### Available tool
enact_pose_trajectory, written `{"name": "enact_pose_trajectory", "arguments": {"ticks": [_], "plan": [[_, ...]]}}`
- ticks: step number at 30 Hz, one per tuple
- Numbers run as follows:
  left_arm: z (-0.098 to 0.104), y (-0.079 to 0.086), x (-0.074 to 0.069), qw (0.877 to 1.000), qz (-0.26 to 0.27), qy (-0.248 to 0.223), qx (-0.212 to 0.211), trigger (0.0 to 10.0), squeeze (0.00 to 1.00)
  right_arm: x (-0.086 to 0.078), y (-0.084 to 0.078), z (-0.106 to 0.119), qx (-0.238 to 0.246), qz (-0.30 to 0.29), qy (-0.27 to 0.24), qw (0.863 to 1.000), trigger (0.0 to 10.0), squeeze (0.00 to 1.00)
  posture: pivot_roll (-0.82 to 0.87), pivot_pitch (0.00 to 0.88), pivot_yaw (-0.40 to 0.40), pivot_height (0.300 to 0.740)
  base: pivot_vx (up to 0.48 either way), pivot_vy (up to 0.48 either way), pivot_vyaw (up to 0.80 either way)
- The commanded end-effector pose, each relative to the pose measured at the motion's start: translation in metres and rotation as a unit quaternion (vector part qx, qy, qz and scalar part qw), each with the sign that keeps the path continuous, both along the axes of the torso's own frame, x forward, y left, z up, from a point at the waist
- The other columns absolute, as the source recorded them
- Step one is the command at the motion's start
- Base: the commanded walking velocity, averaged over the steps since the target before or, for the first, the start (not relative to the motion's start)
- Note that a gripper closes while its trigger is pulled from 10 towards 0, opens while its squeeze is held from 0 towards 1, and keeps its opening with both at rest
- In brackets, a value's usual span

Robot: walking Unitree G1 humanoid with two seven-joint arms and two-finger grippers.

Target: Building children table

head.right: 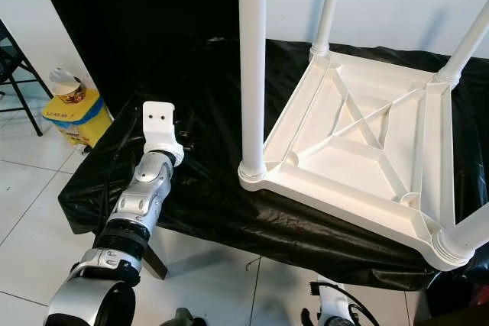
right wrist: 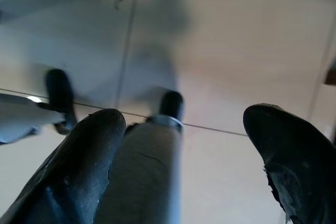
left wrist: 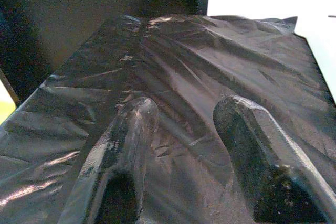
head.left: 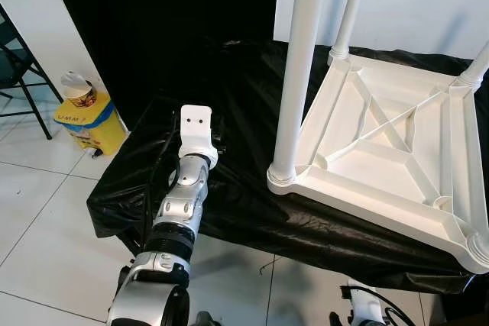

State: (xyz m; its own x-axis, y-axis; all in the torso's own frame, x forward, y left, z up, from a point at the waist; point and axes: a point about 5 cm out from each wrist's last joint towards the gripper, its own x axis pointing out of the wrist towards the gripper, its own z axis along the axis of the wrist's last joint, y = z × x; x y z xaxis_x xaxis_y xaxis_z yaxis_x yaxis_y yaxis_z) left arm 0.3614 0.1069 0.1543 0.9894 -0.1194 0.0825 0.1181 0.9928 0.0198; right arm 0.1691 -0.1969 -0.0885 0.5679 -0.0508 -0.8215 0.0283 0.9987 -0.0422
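left gripper (left wrist: 181, 145) spread over black sheet (left wrist: 173, 61) | right gripper (right wrist: 184, 145) spread above floor (right wrist: 236, 51)

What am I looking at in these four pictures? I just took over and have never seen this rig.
The two wide pictures come from the robot's head, looking down. A white plastic children's table lies upside down, legs up, on a surface draped in black plastic sheeting. The silver left arm reaches over the sheeting; its wrist camera looks along the left pincer, whose two black fingers are apart, holding nothing. The right pincer hangs down by the pale tiled floor, open and empty. A yellow box sits on the floor to the left.
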Motion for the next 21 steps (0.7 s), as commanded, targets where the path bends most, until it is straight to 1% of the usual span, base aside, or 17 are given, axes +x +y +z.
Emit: {"name": "enact_pose_trajectory", "arguments": {"ticks": [1, 3, 5, 6, 7, 8, 12, 21], "plan": [[-0.003, -0.001, 0.0, 1.0, 0.003, 0.003, -0.004, 10.0, 0.0, -0.002, 0.0, -0.001, 0.009, -0.011, 0.001, 1.0, 10.0, 0.0, 0.01, 0.001, 0.012, 0.74, 0.0, 0.0, 0.0], [-0.004, -0.001, 0.0, 1.0, 0.002, 0.002, -0.004, 10.0, 0.0, -0.003, 0.0, -0.001, 0.017, -0.016, -0.005, 1.0, 10.0, 0.0, 0.01, 0.0, 0.007, 0.74, 0.0, 0.0, 0.0], [-0.003, -0.001, 0.001, 1.0, 0.003, 0.001, -0.005, 10.0, 0.0, -0.005, -0.003, -0.001, 0.036, -0.044, -0.016, 0.998, 10.0, 0.0, 0.01, 0.0, 0.004, 0.74, 0.0, 0.0, 0.0], [-0.003, -0.001, 0.001, 1.0, 0.003, 0.001, -0.005, 10.0, 0.0, -0.005, -0.003, -0.001, 0.036, -0.044, -0.016, 0.998, 10.0, 0.0, 0.01, 0.0, 0.004, 0.74, 0.0, 0.0, 0.0], [-0.003, -0.002, 0.002, 1.0, 0.004, 0.0, -0.006, 10.0, 0.0, -0.007, -0.006, -0.001, 0.043, -0.063, -0.02, 0.997, 10.0, 0.0, 0.01, 0.0, 0.002, 0.74, 0.0, 0.0, 0.0], [-0.003, -0.002, 0.002, 1.0, 0.004, 0.0, -0.006, 10.0, 0.0, -0.007, -0.006, -0.001, 0.043, -0.063, -0.02, 0.997, 10.0, 0.0, 0.01, 0.0, 0.002, 0.74, 0.0, 0.0, 0.0], [0.0, -0.003, 0.003, 1.0, 0.004, -0.003, -0.008, 10.0, 0.0, -0.009, -0.01, -0.001, 0.053, -0.101, -0.026, 0.993, 10.0, 0.0, 0.01, 0.0, -0.001, 0.74, 0.0, 0.0, 0.0], [0.004, -0.004, 0.005, 1.0, 0.002, -0.011, -0.008, 10.0, 0.0, -0.005, -0.011, 0.001, 0.065, -0.107, -0.038, 0.991, 10.0, 0.0, 0.02, 0.0, -0.003, 0.74, 0.0, 0.0, 0.0]]}}
